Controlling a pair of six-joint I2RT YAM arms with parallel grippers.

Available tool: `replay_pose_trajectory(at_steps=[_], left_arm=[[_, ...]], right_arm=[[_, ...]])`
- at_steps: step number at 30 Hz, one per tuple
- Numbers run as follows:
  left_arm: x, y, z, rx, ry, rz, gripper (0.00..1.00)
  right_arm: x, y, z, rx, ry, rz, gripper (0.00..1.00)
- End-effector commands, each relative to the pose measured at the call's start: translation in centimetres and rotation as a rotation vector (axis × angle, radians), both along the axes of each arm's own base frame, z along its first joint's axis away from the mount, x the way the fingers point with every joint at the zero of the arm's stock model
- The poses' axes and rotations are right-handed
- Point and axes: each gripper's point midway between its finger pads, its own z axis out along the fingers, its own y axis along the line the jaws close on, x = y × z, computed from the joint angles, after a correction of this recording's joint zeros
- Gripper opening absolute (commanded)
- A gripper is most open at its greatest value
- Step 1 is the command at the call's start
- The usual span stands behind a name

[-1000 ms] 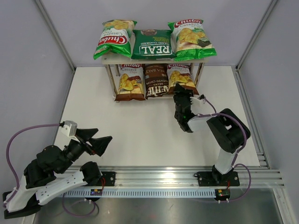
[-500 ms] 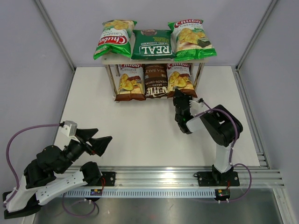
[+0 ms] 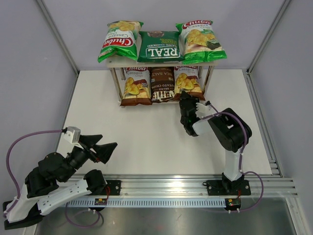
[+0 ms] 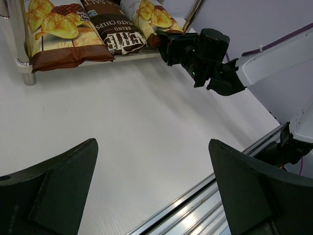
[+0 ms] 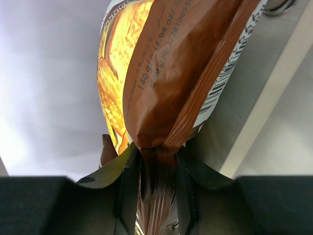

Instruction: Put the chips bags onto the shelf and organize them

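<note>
The shelf (image 3: 211,77) stands at the back of the table. Its top board carries two light-green Chuba bags (image 3: 119,39) (image 3: 199,41) with the dark-green REAL bag (image 3: 159,46) between them. Below lie a brown-and-white Chuba bag (image 3: 136,85), the dark-brown Kettle bag (image 3: 163,84) and a second brown-and-white Chuba bag (image 3: 188,82). My right gripper (image 3: 185,99) is at that last bag's front end. In the right wrist view its gripper (image 5: 157,152) is shut on the bag's (image 5: 161,83) crimped end, over the lower board (image 5: 254,112). My left gripper (image 3: 110,149) (image 4: 152,147) hangs open with nothing in it near the front left.
An aluminium rail (image 3: 171,182) runs along the table's near edge by the arm bases. Grey walls close in the white tabletop (image 3: 146,132) on three sides. The right arm's elbow (image 3: 234,132) stands right of the shelf's front.
My right gripper has moved towards the shelf and slightly left, and the right brown-and-white bag has slid further in under the top board. The left arm has not moved.
</note>
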Motion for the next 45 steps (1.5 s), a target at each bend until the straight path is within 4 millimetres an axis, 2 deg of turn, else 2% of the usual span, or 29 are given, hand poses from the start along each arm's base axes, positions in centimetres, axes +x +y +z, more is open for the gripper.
replay_pose_trajectory(at_steps=[1,5,6,11,14,19,20,22,23,24,25,26,27,28,29,30,31,32,33,34,35,36,37,39,41,42,43,44,45], left_arm=[[0.3,0.3,0.7,-0.027,-0.016,0.026,0.99],[0.6,0.6,0.6,-0.022,-0.011,0.048,0.99],[0.6,0.6,0.5,-0.019,-0.008,0.051,0.99],[0.8,0.7,0.4,-0.01,-0.001,0.068,0.99],[1.3,1.4,0.1,-0.003,0.016,0.123,0.99],[2.9,4.7,-0.5,0.016,0.067,0.345,0.99],[3.1,5.1,-0.7,0.021,0.076,0.372,0.99],[3.4,5.8,-0.7,0.025,0.083,0.426,0.99],[3.5,5.9,-1.0,0.04,0.089,0.435,0.99],[3.5,5.9,-1.0,0.047,0.088,0.443,0.99],[3.6,5.8,-0.9,0.047,0.085,0.442,0.99],[3.7,5.7,-1.1,0.055,0.083,0.441,0.99],[3.7,5.8,-1.1,0.07,0.075,0.443,0.99],[3.8,5.4,-0.9,0.065,0.065,0.427,0.99],[3.9,5.1,-0.9,0.071,0.06,0.42,0.99],[4.1,5.2,-1.1,0.103,0.05,0.429,0.99],[4.1,4.5,-0.9,0.1,0.045,0.401,0.99],[4.3,4.2,-0.9,0.113,0.041,0.392,0.99],[4.7,4.3,-1.2,0.154,0.035,0.41,0.99],[4.8,3.2,-1.3,0.153,0.032,0.365,0.99],[5.1,3.0,-1.4,0.165,0.031,0.363,0.99],[5.8,3.4,-1.7,0.194,0.042,0.4,0.99],[6.0,2.8,-1.8,0.192,0.046,0.374,0.99],[6.9,3.5,-2.3,0.206,0.068,0.419,0.99],[8.0,4.0,-3.4,0.237,0.102,0.454,0.99],[8.6,5.0,-3.9,0.25,0.118,0.501,0.99],[8.9,4.8,-4.5,0.253,0.142,0.491,0.99],[9.3,5.6,-5.0,0.252,0.16,0.523,0.99],[9.4,5.8,-5.0,0.245,0.168,0.532,0.99]], right_arm=[[-0.7,-0.6,0.5,-0.008,0.031,-0.035,0.41],[-1.5,-1.0,0.9,-0.016,0.037,-0.026,0.55],[-1.7,-1.0,1.4,-0.025,0.032,-0.02,0.69],[-2.2,-1.2,2.4,-0.03,0.005,0.009,0.81],[-2.6,-1.2,2.9,-0.013,-0.02,0.033,0.99],[-4.2,-1.1,2.9,-0.059,-0.002,0.103,0.99],[-4.5,-1.0,3.7,-0.063,-0.015,0.128,1.0],[-5.5,-1.4,3.6,-0.131,-0.014,0.158,0.99],[-6.1,-1.4,4.8,-0.149,-0.039,0.178,1.0],[-6.8,-1.9,3.9,-0.225,-0.014,0.194,1.0],[-7.3,-2.2,4.0,-0.256,-0.011,0.201,0.99],[-7.9,-2.3,5.4,-0.276,-0.037,0.222,1.0],[-8.7,-2.8,4.4,-0.384,0.005,0.246,0.99],[-9.1,-2.9,4.5,-0.438,0.018,0.268,0.99],[-9.7,-2.9,6.3,-0.482,-0.002,0.292,0.99],[-10.2,-3.4,5.2,-0.622,0.091,0.327,0.99],[-10.6,-3.9,5.2,-0.686,0.133,0.339,0.99],[-11.0,-5.0,6.5,-0.733,0.159,0.308,0.99],[-11.7,-6.2,5.9,-0.839,0.27,0.32,0.99],[-12.2,-7.0,6.2,-0.891,0.314,0.313,0.99],[-12.6,-8.2,7.0,-0.94,0.345,0.284,0.99],[-13.6,-9.4,6.8,-1.039,0.428,0.302,0.99],[-14.1,-10.2,7.1,-1.069,0.463,0.29,0.99],[-15.5,-11.8,8.0,-1.147,0.533,0.288,1.0],[-16.7,-12.1,8.8,-1.207,0.545,0.346,0.99],[-17.6,-12.6,8.9,-1.268,0.58,0.387,1.0],[-18.2,-12.9,9.1,-1.292,0.591,0.409,1.0],[-19.4,-13.6,9.2,-1.308,0.621,0.428,1.0],[-19.7,-13.6,10.5,-1.288,0.604,0.428,1.0]])
